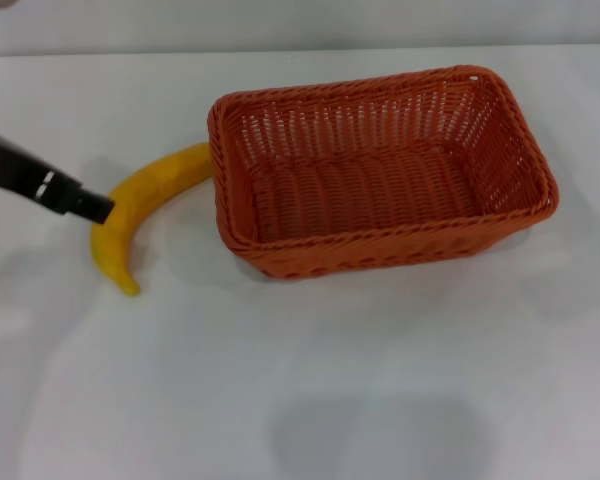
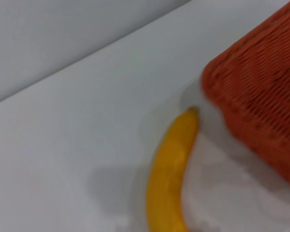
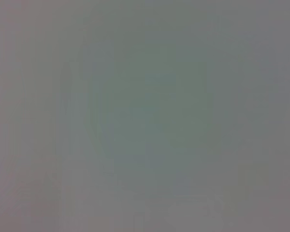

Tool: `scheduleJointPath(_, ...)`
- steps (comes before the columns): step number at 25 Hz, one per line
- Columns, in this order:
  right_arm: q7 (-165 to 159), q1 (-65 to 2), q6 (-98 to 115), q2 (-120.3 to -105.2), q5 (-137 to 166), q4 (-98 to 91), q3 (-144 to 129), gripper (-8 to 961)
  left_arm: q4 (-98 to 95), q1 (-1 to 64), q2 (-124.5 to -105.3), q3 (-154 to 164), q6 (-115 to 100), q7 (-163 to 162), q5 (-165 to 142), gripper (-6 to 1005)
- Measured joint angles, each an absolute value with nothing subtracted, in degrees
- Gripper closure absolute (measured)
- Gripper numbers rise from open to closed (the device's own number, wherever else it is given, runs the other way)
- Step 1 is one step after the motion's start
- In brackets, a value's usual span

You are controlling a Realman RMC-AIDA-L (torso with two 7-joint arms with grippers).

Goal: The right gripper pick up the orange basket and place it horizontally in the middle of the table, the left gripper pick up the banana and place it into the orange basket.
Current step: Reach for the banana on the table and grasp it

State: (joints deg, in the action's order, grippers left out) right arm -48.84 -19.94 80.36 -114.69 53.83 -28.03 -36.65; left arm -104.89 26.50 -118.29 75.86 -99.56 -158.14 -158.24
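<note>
The orange basket [image 1: 380, 170] stands upright and empty on the white table [image 1: 300, 380], long side across my view. The yellow banana [image 1: 140, 205] lies on the table just left of it, its upper end close to the basket's left wall. My left gripper [image 1: 98, 208] reaches in from the left edge as a thin black finger whose tip hovers well above the banana. In the left wrist view the banana [image 2: 171, 169] runs up toward the basket corner [image 2: 261, 101]. The right gripper is out of view; its wrist view shows only a blank grey field.
The table's far edge [image 1: 300, 50] meets a pale wall behind the basket. Bare white tabletop spreads in front of the basket and to the left of the banana.
</note>
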Motion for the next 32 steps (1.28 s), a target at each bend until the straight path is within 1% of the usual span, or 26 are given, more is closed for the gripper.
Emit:
scheduleJointPath(2, -48.8, -20.0, 79.9, -114.64, 53.8, -28.0, -36.6, 107, -105.1, 25.3, -118.68, 75.4, -99.5, -157.8, -159.7, 106)
scheduleJointPath(8, -48.9, -20.0, 79.6, -114.53, 53.8, -28.0, -36.6, 107, -103.2, 22.4, -118.78, 70.4, -95.5, -155.6, -159.5, 111)
scheduleJointPath(11, -48.9, -20.0, 79.6, -114.51, 53.8, -28.0, -36.7, 106, -100.7, 21.9, -118.72, 68.7, -92.3, -154.4, -159.2, 114)
scheduleJointPath(21, -49.2, -20.0, 79.9, -114.65, 53.8, -28.4, -38.0, 107, -89.4, 24.2, -118.84, 65.5, -80.7, -150.3, -157.1, 122)
scheduleJointPath(26, -50.6, -20.0, 80.1, -114.68, 53.9, -28.4, -39.0, 107, -83.6, 26.7, -118.89, 65.7, -77.8, -149.6, -157.0, 127)
scheduleJointPath(32, -50.2, -20.0, 80.0, -114.77, 53.9, -28.5, -40.2, 106, -80.1, 27.0, -119.00, 66.6, -73.8, -148.3, -154.3, 132)
